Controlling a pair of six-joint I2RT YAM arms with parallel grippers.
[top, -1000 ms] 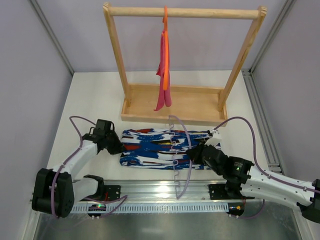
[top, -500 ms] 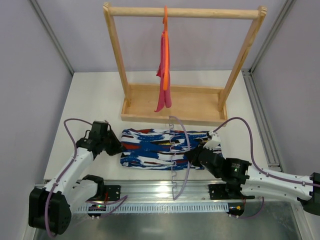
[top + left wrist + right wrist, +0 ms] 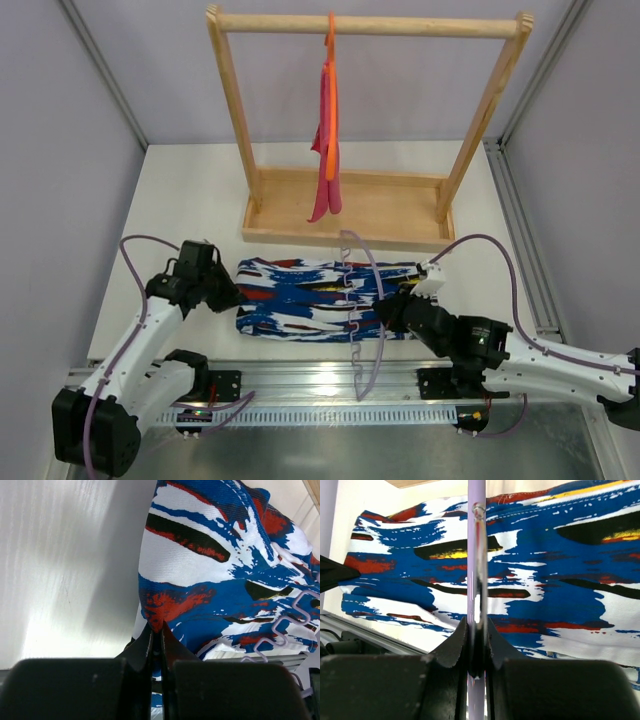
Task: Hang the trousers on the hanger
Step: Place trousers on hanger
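The trousers [image 3: 310, 298], printed blue, white, red and black, lie folded flat on the table between my two arms. At their left edge my left gripper [image 3: 232, 296] is shut on the cloth; the trousers [image 3: 210, 570] rise from its pinched fingertips [image 3: 156, 630]. A pale lilac hanger [image 3: 362, 300] with a wavy bar crosses the trousers near their middle. My right gripper [image 3: 385, 310] is shut on the hanger [image 3: 476, 555], whose thin bar runs straight up between the fingers, with the trousers [image 3: 560, 580] behind it.
A wooden rack [image 3: 350, 215] stands behind the trousers, with an orange hanger carrying pink cloth [image 3: 328, 140] on its top rail. A metal rail [image 3: 320, 385] runs along the near table edge. Grey walls close in both sides.
My left gripper has drawn the trousers' left edge a little to the left, and its arm has swung outward. The right gripper and hanger stayed nearly in place.
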